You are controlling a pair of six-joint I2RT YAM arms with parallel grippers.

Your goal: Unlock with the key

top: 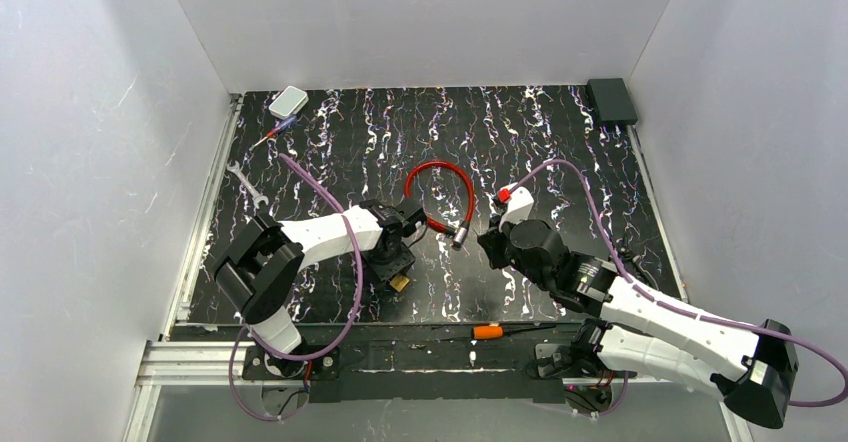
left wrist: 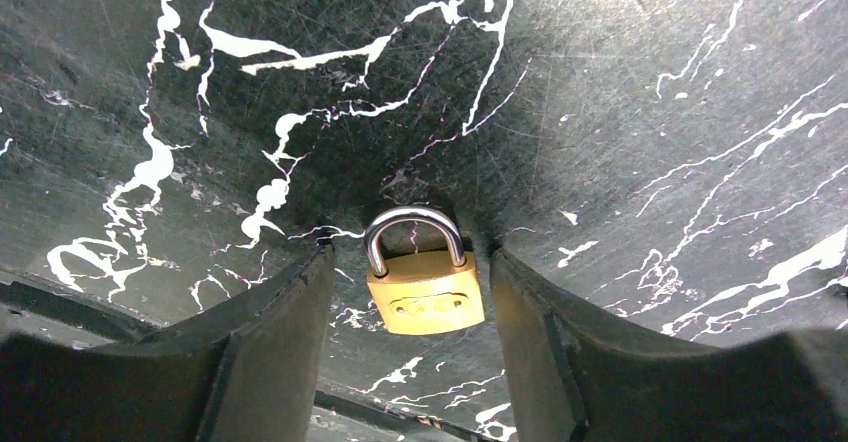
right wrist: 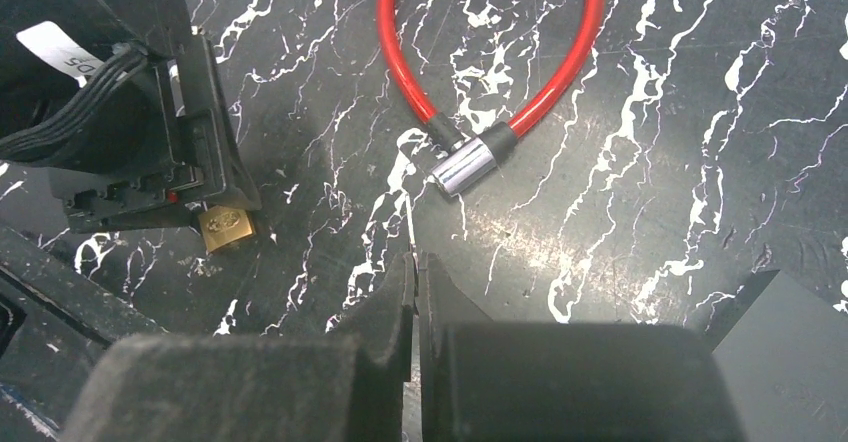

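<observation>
A small brass padlock (left wrist: 425, 292) with a silver shackle lies flat on the black marbled mat (left wrist: 620, 112). My left gripper (left wrist: 410, 255) is open, one finger on each side of the padlock, not touching it. The padlock also shows in the top view (top: 399, 283) and in the right wrist view (right wrist: 225, 227), under the left gripper (right wrist: 150, 132). My right gripper (right wrist: 415, 257) is shut, to the right of the padlock and above the mat. A thin pale sliver, the key (right wrist: 411, 250), pokes out edge-on between its fingertips; most of it is hidden.
A red cable lock (top: 440, 187) with a chrome end (right wrist: 465, 167) lies between the arms. A silver wrench (top: 245, 184) lies at the left. An orange-handled tool (top: 490, 331) lies at the front edge. A white box (top: 288, 101) and a black box (top: 611, 100) sit in the back corners.
</observation>
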